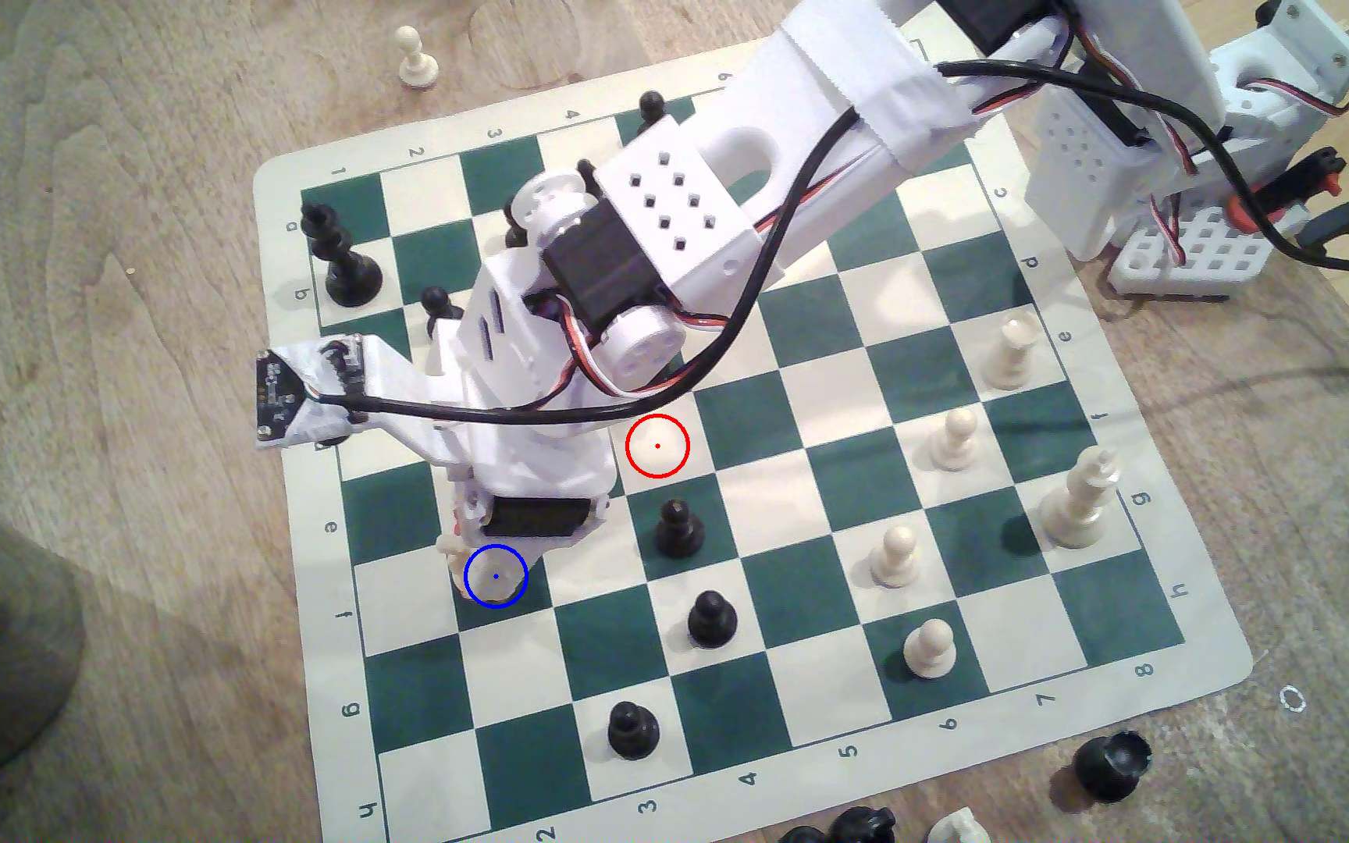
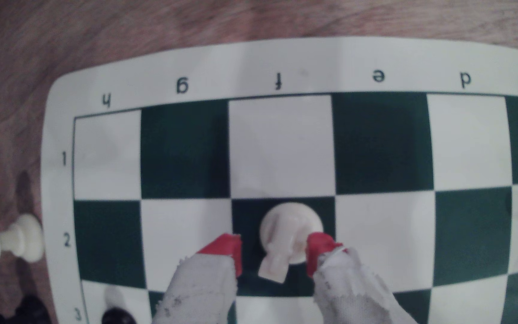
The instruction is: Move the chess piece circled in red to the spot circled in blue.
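The cream-white knight (image 2: pixel 278 236) stands upright on a dark green square (image 2: pixel 245 212) in column f, row 2, its snout pointing back between the fingers. My gripper (image 2: pixel 275 252) is open around it. One red-tipped finger (image 2: pixel 226 249) stands clear of the piece, and the other finger (image 2: pixel 317 249) is close against the base. In the exterior view my gripper (image 1: pixel 493 543) hangs over the blue-ringed green square (image 1: pixel 521 612), and a bit of the knight shows at the ring's left edge. The red-ringed white square (image 1: pixel 657 446) is bare.
Black pawns (image 1: pixel 678 527) (image 1: pixel 710 620) (image 1: pixel 632 729) stand just to the exterior view's right of the gripper. Cream pieces (image 1: pixel 894 555) (image 1: pixel 1077 498) are farther right, and black pieces (image 1: pixel 339 259) stand at the far left corner. A cream pawn (image 2: pixel 18 240) lies off the board.
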Tool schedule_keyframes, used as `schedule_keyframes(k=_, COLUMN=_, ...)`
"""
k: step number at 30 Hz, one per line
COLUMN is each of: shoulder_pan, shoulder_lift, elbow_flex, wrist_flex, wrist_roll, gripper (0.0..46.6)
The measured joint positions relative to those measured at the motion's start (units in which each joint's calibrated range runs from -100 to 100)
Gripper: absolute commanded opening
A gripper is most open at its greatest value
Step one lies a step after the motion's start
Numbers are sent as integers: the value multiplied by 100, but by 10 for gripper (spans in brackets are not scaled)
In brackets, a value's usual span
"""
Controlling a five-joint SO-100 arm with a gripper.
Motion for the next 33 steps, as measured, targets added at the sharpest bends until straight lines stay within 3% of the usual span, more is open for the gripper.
schedule_keyframes(k=11, shoulder_pan=-243, shoulder_lift=-84, elbow_flex=108, wrist_flex=661, wrist_roll=-29, gripper=184)
schedule_keyframes(k=18, shoulder_pan=-302, shoulder_lift=-955, elbow_flex=931, wrist_flex=701, wrist_roll=-49, gripper=165)
schedule_keyframes(k=24, shoulder_pan=-332, shoulder_lift=-2271, elbow_flex=2169, wrist_flex=701, wrist_roll=-49, gripper=175)
schedule_keyframes(k=33, shoulder_pan=-103, shoulder_lift=-5295, elbow_flex=4790, wrist_flex=948, wrist_roll=-24, gripper=178)
